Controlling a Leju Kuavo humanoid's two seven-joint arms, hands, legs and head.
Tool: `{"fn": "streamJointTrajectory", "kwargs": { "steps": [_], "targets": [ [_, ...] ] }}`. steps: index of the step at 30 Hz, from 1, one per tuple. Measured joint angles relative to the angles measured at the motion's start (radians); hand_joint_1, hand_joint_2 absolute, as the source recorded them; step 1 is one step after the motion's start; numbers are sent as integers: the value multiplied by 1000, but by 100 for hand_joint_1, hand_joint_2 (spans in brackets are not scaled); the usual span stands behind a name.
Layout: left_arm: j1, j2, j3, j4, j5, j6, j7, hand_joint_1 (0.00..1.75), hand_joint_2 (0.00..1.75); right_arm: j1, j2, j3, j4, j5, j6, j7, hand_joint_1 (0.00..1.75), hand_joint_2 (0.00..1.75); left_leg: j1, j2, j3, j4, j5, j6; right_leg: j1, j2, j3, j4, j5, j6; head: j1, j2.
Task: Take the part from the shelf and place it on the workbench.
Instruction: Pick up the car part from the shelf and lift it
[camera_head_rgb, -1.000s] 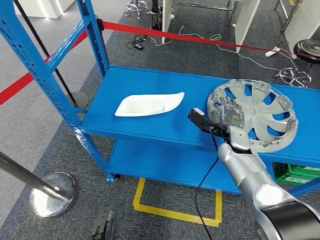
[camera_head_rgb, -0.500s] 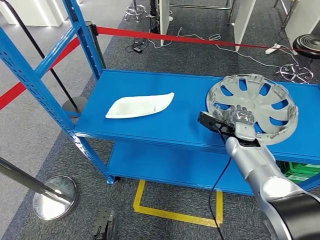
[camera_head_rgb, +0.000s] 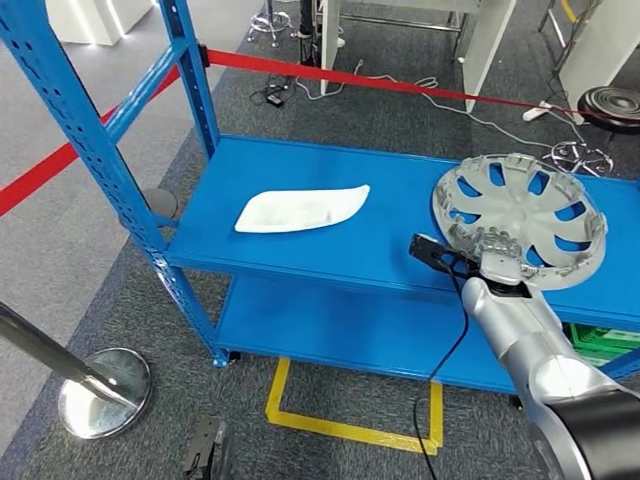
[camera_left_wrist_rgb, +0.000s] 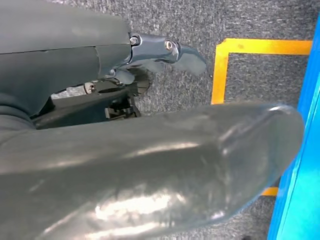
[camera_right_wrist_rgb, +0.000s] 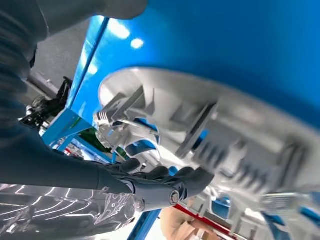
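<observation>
Hubcap (camera_head_rgb: 521, 215) gripped at its near rim by the right hand (camera_head_rgb: 487, 245), on the blue shelf (camera_head_rgb: 340, 250), left hand fingers (camera_left_wrist_rgb: 181, 50) not clearly seen

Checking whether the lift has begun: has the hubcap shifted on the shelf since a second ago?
Yes: the hubcap has slid slightly right, widening its gap from the white part.

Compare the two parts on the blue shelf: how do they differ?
The hubcap is round, silver and spoked with openings; the white part is long, narrow and solid. The hubcap has the right robot hand at its near rim; the white part lies untouched, further left. Both sit on the same shelf.
</observation>
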Motion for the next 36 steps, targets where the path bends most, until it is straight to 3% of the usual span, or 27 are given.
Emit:
{"fn": "streamJointTrajectory", "kwargs": {
  "steps": [2, 3, 4, 5, 7, 9, 12, 14, 17, 18, 19, 20, 22, 24, 28, 30, 32, 34, 35, 36],
  "targets": [
    [1, -1, 0, 0, 0, 0, 0, 0, 0, 2, -1, -2, 4, 0, 1, 2, 0, 175, -3, 0, -2, 0, 1, 5, 0, -1, -60, 137, -64, 3, 3, 0],
    [2, -1, 0, 0, 0, 0, 1, 0, 0, 3, -2, -4, 6, 0, 2, 3, 1, 175, -5, 0, -2, 0, 1, 6, 1, -1, -79, 182, -78, 2, 3, 0],
    [2, -1, 0, 0, 0, 0, 1, 0, 0, 3, -2, -5, 8, 0, 2, 6, 45, 175, -6, 0, -1, 0, 1, 6, 2, -1, -81, 190, -74, 1, 3, 0],
    [2, -1, -1, 0, 0, 0, 1, 0, 0, 3, -2, -7, 9, 0, 4, 9, 89, 175, -7, 0, 0, 0, 1, 6, 3, -1, -62, 157, -52, -2, 2, 0],
    [2, -1, -2, 0, 0, 0, 1, 0, 0, 1, -3, -11, 9, 0, 8, 14, 175, 175, -8, -1, 3, 0, -1, 4, 5, -1, 12, 16, 6, -11, 3, 0],
    [2, -1, -4, 0, 0, 0, 1, 0, 0, 0, -4, -15, 9, 0, 14, 14, 175, 175, -11, -2, 2, 1, -1, -4, 8, -1, 63, -80, 33, -19, 2, 0],
    [2, -1, -5, 0, 2, 0, 1, 0, 0, 0, -5, -24, 10, -1, 26, 8, 175, 175, -10, -3, 0, -3, 1, -22, 10, 1, 69, -96, 38, -32, 1, 0],
    [1, 0, -5, 0, 3, 0, 0, 0, 0, -2, -5, -31, 10, -3, 32, 4, 175, 175, -10, -1, -10, 21, -21, -33, 4, 1, 72, -104, 43, -41, -2, 0],
    [2, 2, -5, 0, 5, 0, -4, 0, 0, 0, -5, -38, 10, -2, 32, -2, 175, 175, -8, 0, -96, 195, -109, -46, 0, -1, 72, -108, 46, -47, -8, 0],
    [3, 3, -5, 0, 6, 0, -5, 0, 0, 2, -5, -39, 11, -1, 31, -5, 175, 175, -6, 0, -124, 250, -125, -49, 0, -1, 71, -107, 46, -47, -8, 0],
    [4, 3, -5, 0, 8, 0, -6, 0, 0, 2, -5, -41, 12, 0, 29, -8, 175, 175, -5, 0, -137, 272, -123, -51, 0, -1, 71, -107, 45, -46, -8, 0],
    [4, 4, -5, 0, 9, 0, -7, 0, 0, 2, -5, -43, 12, 1, 28, -12, 175, 175, -3, 0, -131, 256, -101, -53, -1, -1, 71, -107, 46, -45, -8, 0],
    [4, 6, -5, 0, 10, 0, -9, 0, 0, 1, -5, -48, 13, 2, 26, -17, 175, 175, 2, 2, -75, 143, -31, -57, -3, 0, 71, -106, 45, -38, -8, 0],
    [3, 6, -5, 0, 10, -1, -10, 0, 0, -2, -6, -54, 13, 2, 25, -19, 175, 175, 6, 3, -22, 33, 3, -53, 0, 2, 66, -100, 44, -26, -8, 0],
    [4, 6, -5, 0, 11, -2, -11, 0, 0, 1, -6, -60, 15, 2, 24, -19, 175, 175, 4, 1, -11, 3, 2, -23, 0, 4, 61, -103, 45, -4, -4, 0],
    [4, 7, -5, 0, 11, -2, -12, 0, 0, 2, -6, -63, 16, 1, 24, -21, 175, 175, 5, 2, -10, 0, 4, -10, -1, 1, 34, -48, 9, 2, 1, 0],
    [4, 7, -5, 0, 11, -3, -13, 0, 87, 6, -6, -64, 18, 2, 23, -22, 175, 175, 3, 3, -9, 0, 3, -3, -1, -2, -29, 85, -53, 4, 6, 0],
    [6, 7, -5, 0, 11, -2, -13, 0, 175, 9, -6, -64, 20, 3, 22, -23, 175, 175, 1, 4, -6, 0, 1, 0, 0, -2, -76, 181, -77, 3, 7, 0],
    [7, 7, -5, 0, 11, -1, -13, 0, 175, 9, -6, -64, 20, 3, 21, -23, 175, 175, 0, 3, -3, 0, 0, 0, 0, -2, -74, 175, -61, 2, 7, 0],
    [7, 8, -5, 0, 11, 0, -12, 0, 175, 8, -6, -64, 20, 3, 21, -24, 175, 175, 1, 3, 0, 0, -2, -1, -1, -2, -51, 128, -31, 0, 7, 0]
  ]
}}
